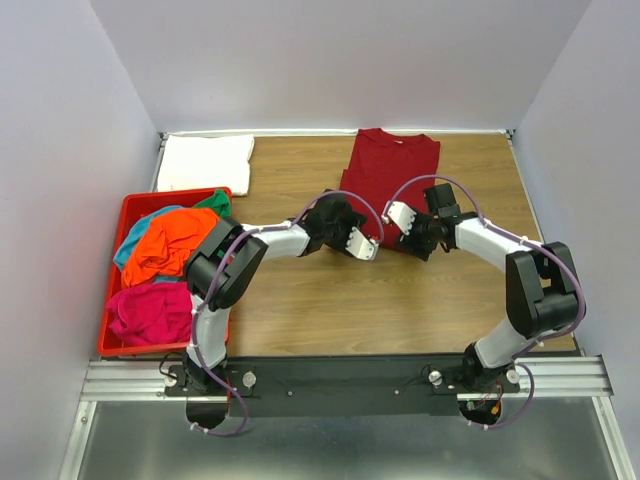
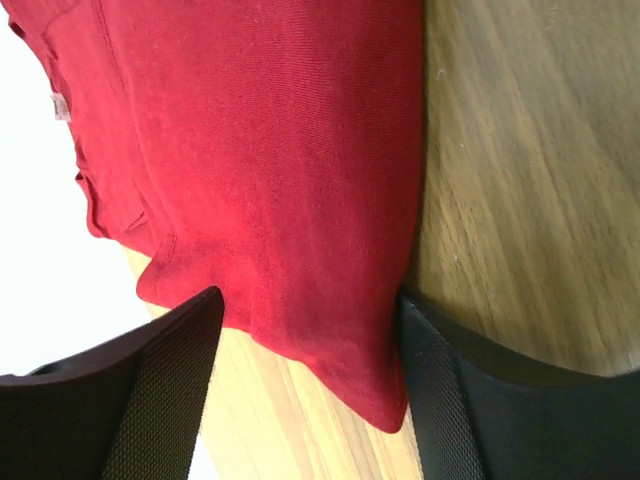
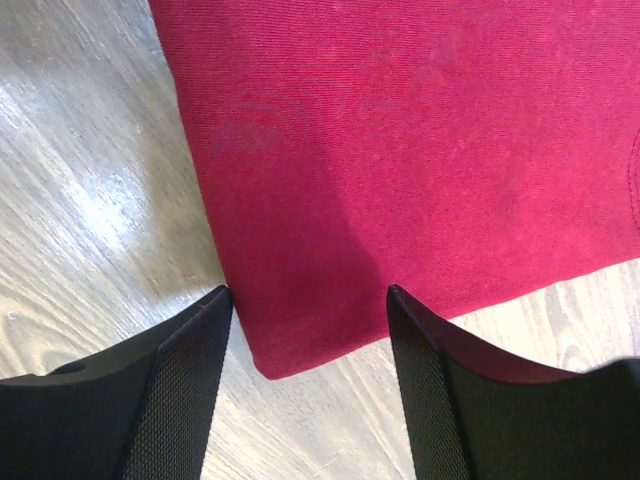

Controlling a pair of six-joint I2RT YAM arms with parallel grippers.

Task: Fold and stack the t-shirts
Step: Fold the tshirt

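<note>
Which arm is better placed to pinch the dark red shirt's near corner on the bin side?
Left. The left gripper is open astride that corner of the dark red t-shirt, while the right gripper, also open, straddles the other near corner, farther from the red bin.

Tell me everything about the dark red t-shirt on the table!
The dark red cotton-looking t-shirt lies flat on the wooden table, collar at the far end. It looks soft, with a fine knit. Its two near corners sit between the open fingers of the left hand and the right hand.
</note>
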